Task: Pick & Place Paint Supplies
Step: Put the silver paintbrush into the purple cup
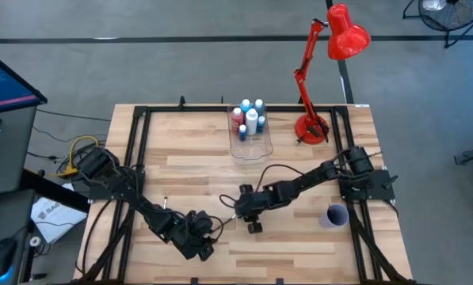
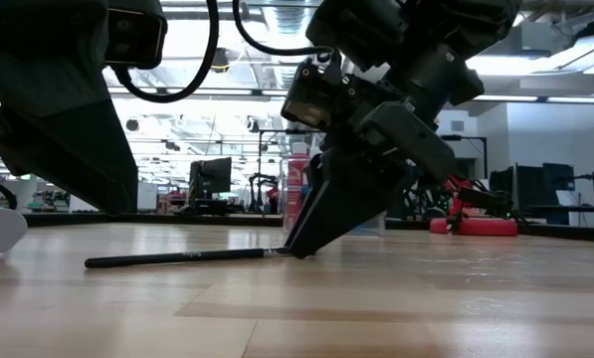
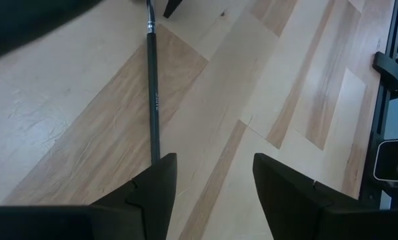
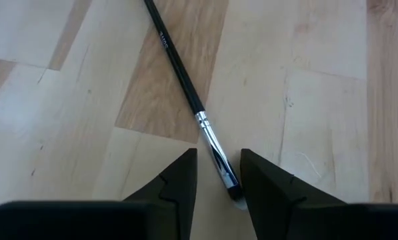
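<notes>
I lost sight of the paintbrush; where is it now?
The paintbrush lies flat on the table's front middle, its bristle end between the right gripper's fingers.

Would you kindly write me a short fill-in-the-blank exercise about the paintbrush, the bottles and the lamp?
1. The paintbrush lies flat on the ____.
2. Its bristle end sits between the fingers of the ____ gripper.
3. The paint bottles stand in a clear ____.
4. The desk lamp is coloured ____.

Missing words: table; right; box; red
</notes>
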